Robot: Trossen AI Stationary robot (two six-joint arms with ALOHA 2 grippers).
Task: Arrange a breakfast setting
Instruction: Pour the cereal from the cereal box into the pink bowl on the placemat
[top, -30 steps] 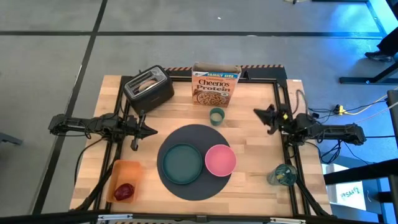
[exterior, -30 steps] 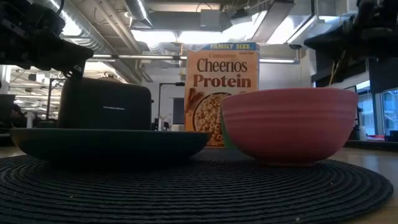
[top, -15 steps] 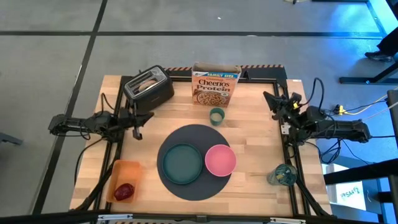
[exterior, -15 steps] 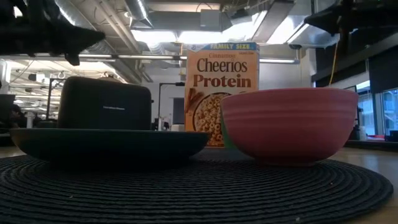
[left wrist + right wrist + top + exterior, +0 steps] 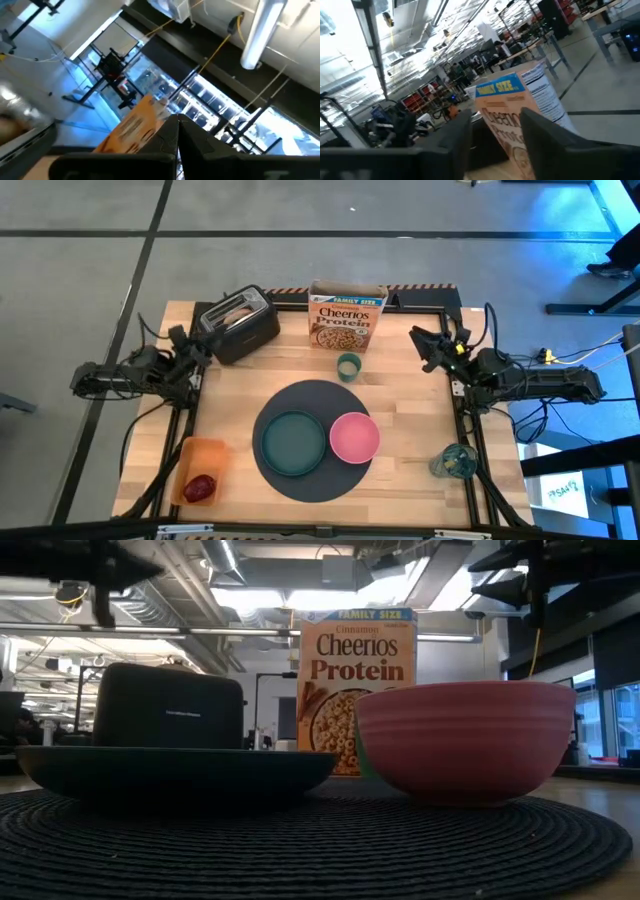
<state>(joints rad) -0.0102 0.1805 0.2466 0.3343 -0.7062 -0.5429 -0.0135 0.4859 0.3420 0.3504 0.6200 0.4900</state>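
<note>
Toaster (image 5: 240,324), cereal box (image 5: 347,316), glass (image 5: 455,463)

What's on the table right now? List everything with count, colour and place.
mat: 1, dark grey, table centre
plate: 1, teal, on the mat
bowl: 1, pink, on the mat, beside the plate
cup: 1, green, in front of the cereal box
cereal box: 1, orange, back centre
toaster: 1, black, back left
tray: 1, orange, front left
fruit: 1, dark red, in the tray
glass: 1, clear, front right
left pincer: shut, beside the toaster
right pincer: open, right of the cup
</note>
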